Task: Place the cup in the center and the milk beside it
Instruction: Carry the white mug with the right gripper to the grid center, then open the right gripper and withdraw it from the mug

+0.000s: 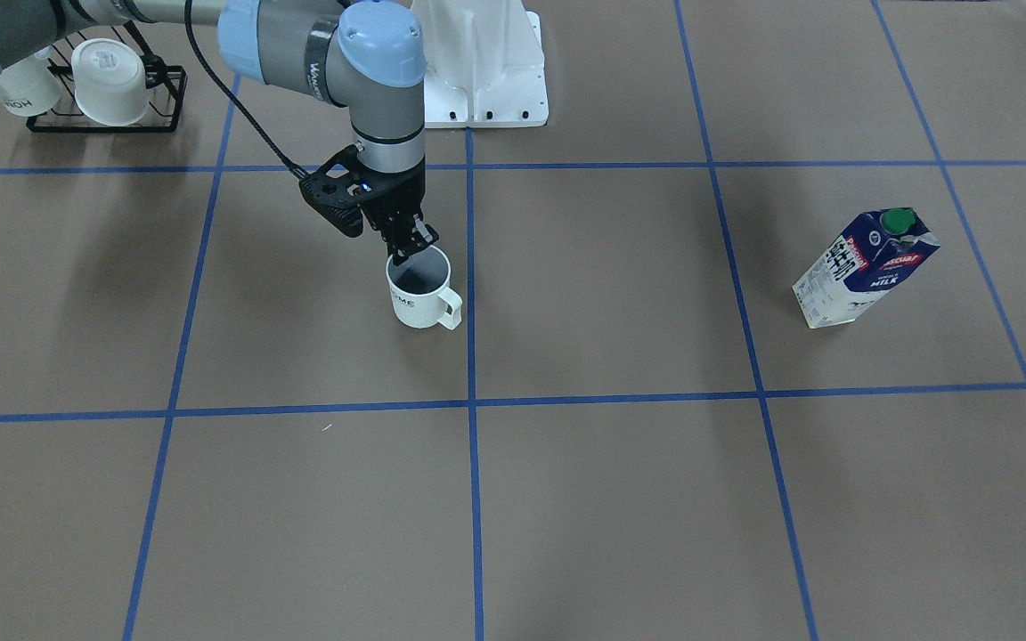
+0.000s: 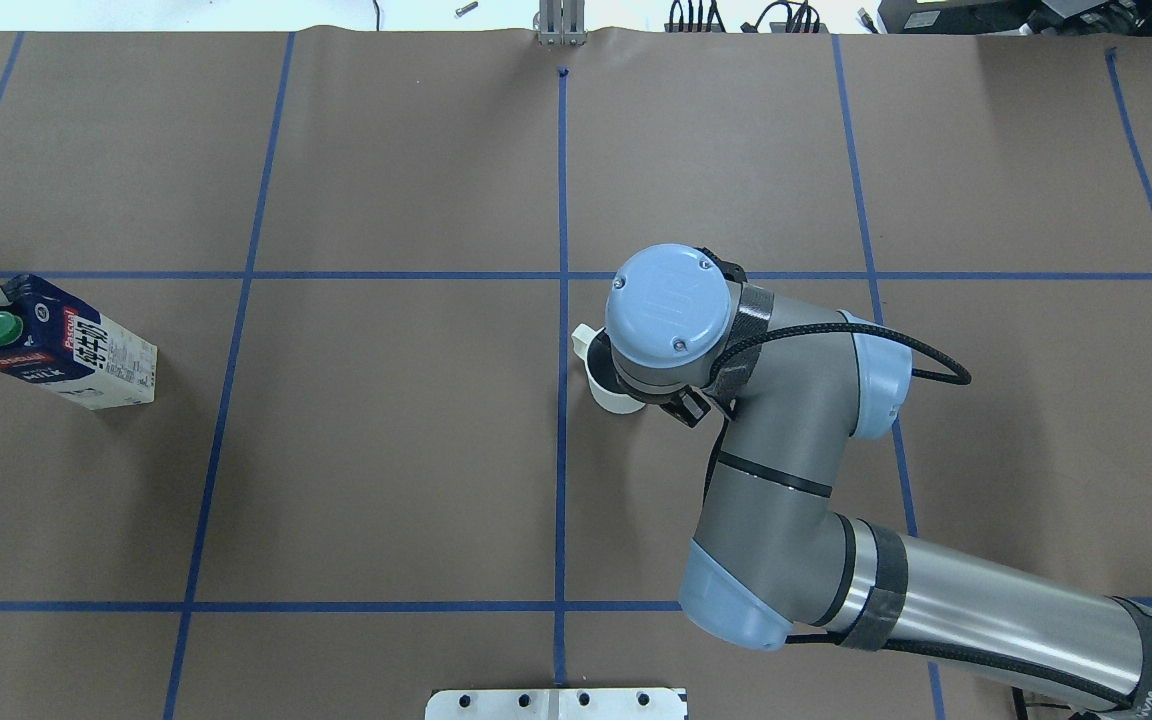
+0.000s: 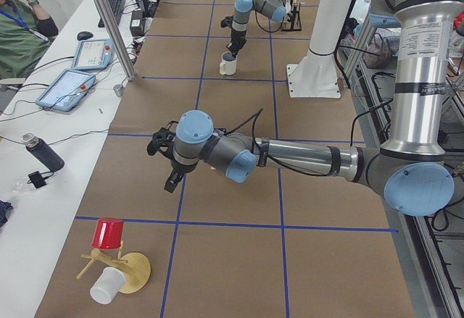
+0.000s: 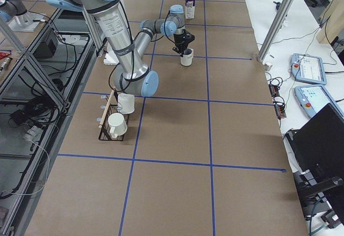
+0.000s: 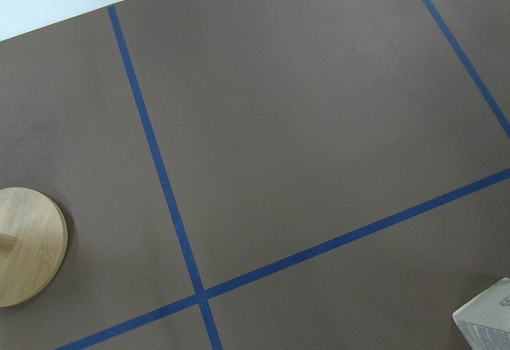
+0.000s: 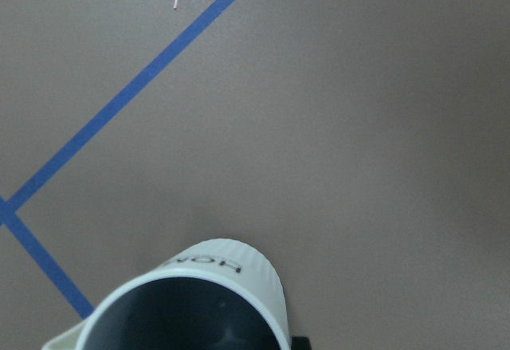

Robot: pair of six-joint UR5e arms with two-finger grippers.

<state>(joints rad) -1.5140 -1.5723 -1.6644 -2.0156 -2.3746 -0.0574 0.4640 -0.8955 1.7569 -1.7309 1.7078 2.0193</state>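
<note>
Cup (image 1: 419,292) upright under right gripper (image 1: 410,245), mouth up, handle opposite the fingers, narrow fingers pinching its rim, mostly wrist-hidden overhead, milk (image 1: 865,267) upright well apart, left gripper (image 3: 172,180) spread unreadable

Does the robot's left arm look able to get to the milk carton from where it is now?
Probably yes. The milk stands alone in the open on that arm's side, and the left gripper hangs nearby; nothing visible stands between them.
</note>
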